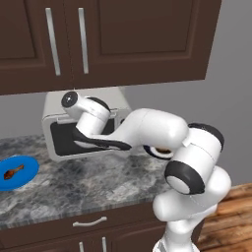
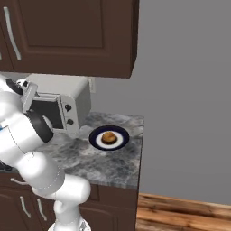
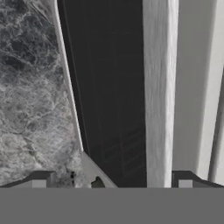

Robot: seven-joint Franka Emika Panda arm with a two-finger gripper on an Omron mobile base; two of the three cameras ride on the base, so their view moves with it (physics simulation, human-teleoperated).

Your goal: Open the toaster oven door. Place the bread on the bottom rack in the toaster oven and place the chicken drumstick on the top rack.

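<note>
The toaster oven (image 1: 54, 109) stands at the back of the counter, and its door (image 1: 63, 139) is upright or nearly so. My hand hangs at the door's upper edge. In the hand view my gripper (image 3: 112, 183) is open, with the dark glass and the pale top band of the toaster oven door (image 3: 158, 87) between its fingertips (image 3: 39, 183). Wire racks show faintly through the glass. The bread (image 2: 108, 137) lies on a dark plate (image 2: 95, 135) to the right of the toaster oven (image 2: 67, 92). The chicken drumstick (image 1: 13, 172) lies on a blue plate (image 1: 28, 170) at the left.
Dark wall cabinets (image 1: 128, 39) hang low above the oven. The granite counter (image 1: 93, 184) ends at the right beside a bare grey wall (image 2: 189, 90). My own forearm (image 1: 147, 129) crosses in front of the oven and hides part of the bread's plate.
</note>
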